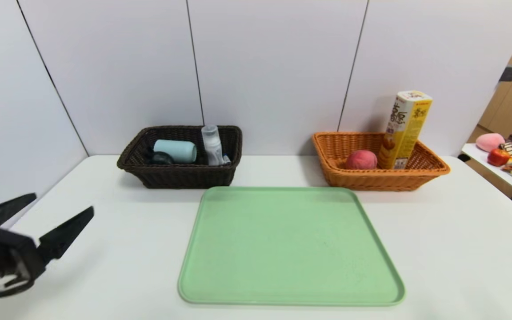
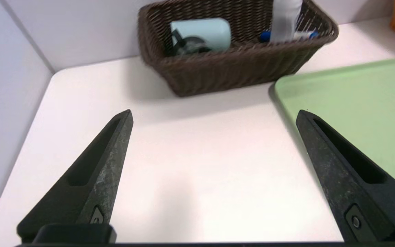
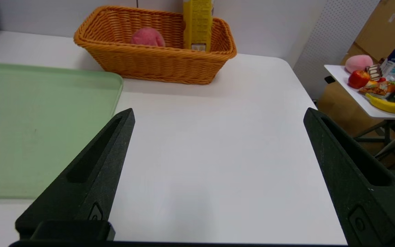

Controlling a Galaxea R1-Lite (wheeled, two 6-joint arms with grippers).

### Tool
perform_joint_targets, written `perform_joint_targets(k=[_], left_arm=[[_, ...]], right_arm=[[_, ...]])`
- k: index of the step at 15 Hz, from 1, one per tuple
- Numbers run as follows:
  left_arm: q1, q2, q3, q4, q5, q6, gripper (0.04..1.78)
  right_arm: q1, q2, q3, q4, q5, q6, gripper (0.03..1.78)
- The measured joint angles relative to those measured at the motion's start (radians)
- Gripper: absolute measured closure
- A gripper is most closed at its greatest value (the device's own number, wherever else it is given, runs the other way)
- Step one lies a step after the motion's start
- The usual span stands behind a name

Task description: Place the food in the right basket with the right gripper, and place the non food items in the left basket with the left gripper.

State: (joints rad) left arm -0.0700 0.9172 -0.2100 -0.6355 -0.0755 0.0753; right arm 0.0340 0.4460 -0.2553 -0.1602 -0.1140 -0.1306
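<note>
Your left gripper (image 1: 62, 205) hovered over the counter's (image 1: 118, 249) left edge, spread wide, holding nothing, tips aimed toward the dark basket (image 1: 180, 175). That basket sat well ahead of it at the counter's back, against the wall. Inside it you had a pale blue cylinder (image 1: 175, 150) lying on its side, long axis running left-right, with a dark round item (image 1: 162, 158) just in front of it, too hidden to name. To the cylinder's right a clear bottle (image 1: 212, 145) stood roughly upright, cap up, leaning a little, with something blue (image 2: 265, 36) at its base.

The green tray (image 1: 289, 246) lay flat in the counter's middle, between the two baskets and nearer you, its left edge just beside the left gripper's inner finger in the left wrist view.

The orange basket (image 1: 378, 178) sat at the back right, touching the tray's far corner or nearly so. You had a pink round food item (image 1: 361, 159) resting in its middle and a tall yellow box (image 1: 404, 129) standing on end, long axis near vertical, tilted slightly, leaning on the basket's back side and touching the pink item or nearly so.

Your right gripper (image 3: 218, 115) was out of the head view; its wrist view showed it spread wide and holding nothing over bare counter right of the tray, pointed toward the orange basket, well short of it.

A side table (image 1: 500, 171) with mixed items stood off to the far right.
</note>
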Motion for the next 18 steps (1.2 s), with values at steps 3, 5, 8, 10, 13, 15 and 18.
perform_joint_targets(k=[3, 5, 8, 10, 13, 15, 18], left_arm=[[0.043, -0.212, 0.17, 0.019, 0.005, -0.014, 0.15], [0.058, -0.325, 0.198, 0.074, -0.007, -0.024, 0.14], [0.071, -0.488, 0.19, 0.183, -0.024, -0.031, 0.13], [0.073, -0.621, 0.155, 0.318, -0.042, -0.017, 0.13], [0.073, -0.813, 0.087, 0.623, -0.047, -0.003, 0.13], [0.072, -0.873, 0.086, 0.727, -0.042, 0.005, 0.13], [0.071, -0.908, 0.146, 0.699, -0.04, -0.002, 0.13]], right_arm=[[-0.019, -0.167, 0.005, 0.186, 0.032, 0.0, 0.11], [-0.026, -0.297, 0.009, 0.329, 0.052, -0.004, 0.11], [-0.03, -0.401, 0.038, 0.418, 0.074, -0.018, 0.11], [-0.031, -0.426, 0.067, 0.403, 0.079, -0.035, 0.11], [-0.031, -0.441, 0.121, 0.379, 0.104, -0.06, 0.11], [-0.031, -0.444, 0.149, 0.351, 0.106, -0.056, 0.11], [-0.031, -0.446, 0.16, 0.35, 0.117, -0.049, 0.11]])
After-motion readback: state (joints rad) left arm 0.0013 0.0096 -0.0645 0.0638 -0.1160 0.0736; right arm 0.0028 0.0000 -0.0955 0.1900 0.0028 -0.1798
